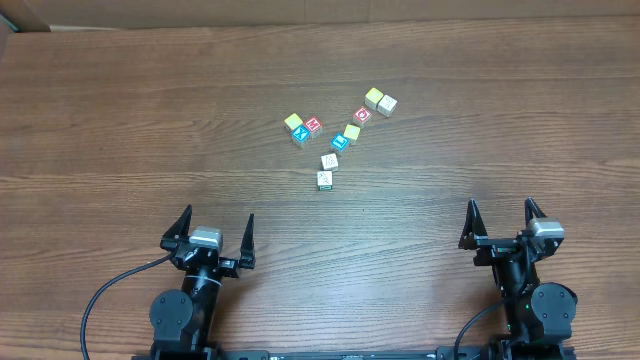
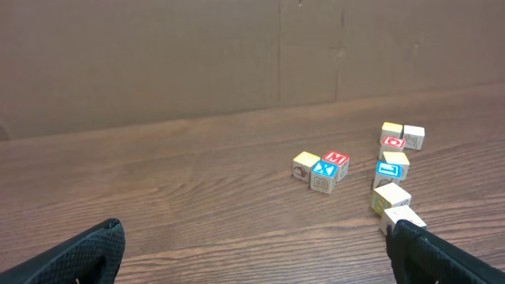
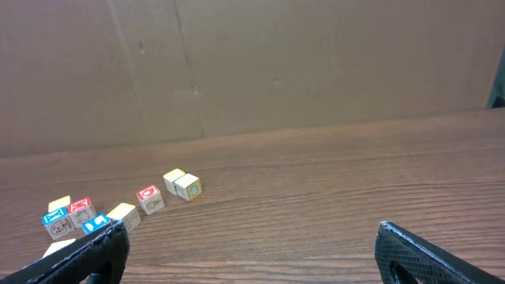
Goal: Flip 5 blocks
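Observation:
Several blocks lie in a loose cluster at the table's middle, well ahead of both arms. On the left of it, a yellow block (image 1: 293, 121), a red M block (image 1: 313, 125) and a blue X block (image 1: 301, 133) touch. A red O block (image 1: 362, 114) lies right of them, with a blue block (image 1: 339, 141) below it. The nearest white block (image 1: 324, 179) shows beside my left fingertip (image 2: 430, 248). My left gripper (image 1: 218, 216) and right gripper (image 1: 500, 206) stand open near the front edge, holding nothing. The red O block (image 3: 149, 197) appears in the right wrist view.
A brown cardboard wall (image 2: 237, 55) closes off the far side of the wooden table (image 1: 500, 120). A black cable (image 1: 105, 292) loops from the left arm's base.

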